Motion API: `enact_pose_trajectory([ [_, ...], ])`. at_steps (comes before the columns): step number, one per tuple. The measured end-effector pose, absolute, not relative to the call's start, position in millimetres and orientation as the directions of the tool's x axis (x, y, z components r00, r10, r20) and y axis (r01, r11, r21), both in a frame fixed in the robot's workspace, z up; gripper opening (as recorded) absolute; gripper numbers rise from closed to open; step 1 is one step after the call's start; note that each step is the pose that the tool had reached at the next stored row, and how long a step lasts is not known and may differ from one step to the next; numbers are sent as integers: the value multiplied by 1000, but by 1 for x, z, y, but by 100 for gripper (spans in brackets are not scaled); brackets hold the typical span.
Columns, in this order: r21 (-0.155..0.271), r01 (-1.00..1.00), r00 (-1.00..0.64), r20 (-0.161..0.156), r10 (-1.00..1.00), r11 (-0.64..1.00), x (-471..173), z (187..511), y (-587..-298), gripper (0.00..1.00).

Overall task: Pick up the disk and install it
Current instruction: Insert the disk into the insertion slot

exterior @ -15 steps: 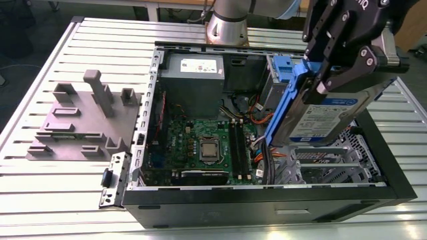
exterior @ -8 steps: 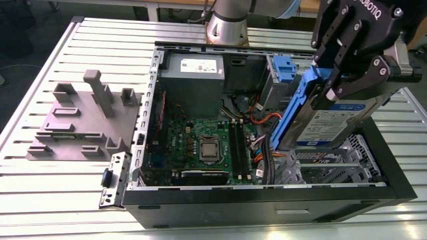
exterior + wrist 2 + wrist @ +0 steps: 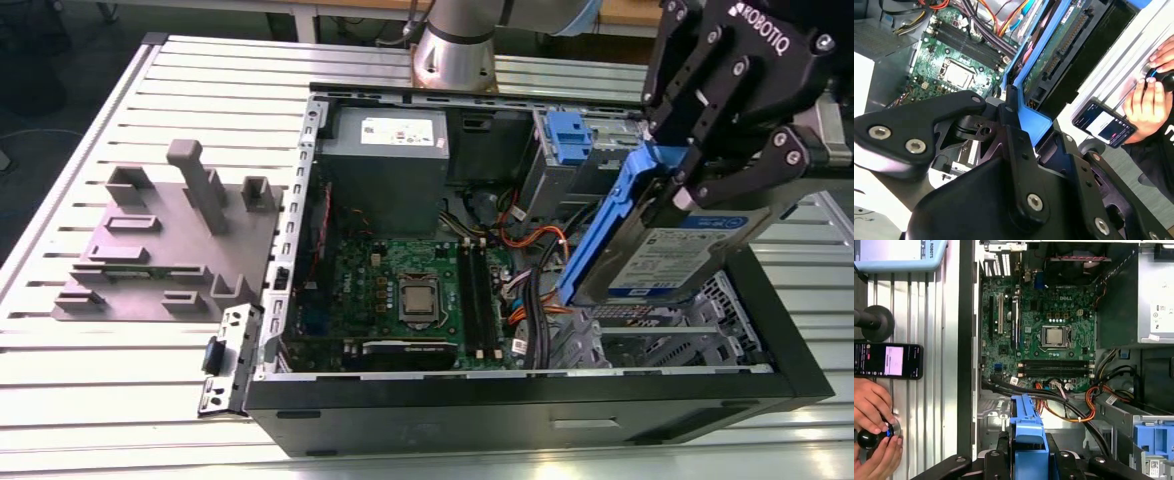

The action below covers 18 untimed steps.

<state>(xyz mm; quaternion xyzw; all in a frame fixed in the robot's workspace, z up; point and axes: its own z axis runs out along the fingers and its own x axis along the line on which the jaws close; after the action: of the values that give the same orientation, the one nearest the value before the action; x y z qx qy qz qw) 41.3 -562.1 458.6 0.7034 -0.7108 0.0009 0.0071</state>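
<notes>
White lettering is printed on the black housing of the gripper (image 3: 687, 185) in the exterior view. A white-and-blue label with small print is carried by the disk (image 3: 681, 255). A white sticker with fine print is fixed to the grey power-supply box (image 3: 400, 131). In the first wrist view, small white lettering is seen on the motherboard (image 3: 1057, 298), dark lettering on the edge of a pale blue box (image 3: 929, 250), and a lit screen on a phone (image 3: 889, 360).

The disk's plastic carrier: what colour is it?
Blue, clearest in the exterior view, where the gripper holds the disk by its carrier.
</notes>
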Motion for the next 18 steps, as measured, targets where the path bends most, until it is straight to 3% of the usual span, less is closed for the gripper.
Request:
enact_pose_trajectory([
  [18,9,-1000,-10,11,-1000,10,69,450,-564,36],
])
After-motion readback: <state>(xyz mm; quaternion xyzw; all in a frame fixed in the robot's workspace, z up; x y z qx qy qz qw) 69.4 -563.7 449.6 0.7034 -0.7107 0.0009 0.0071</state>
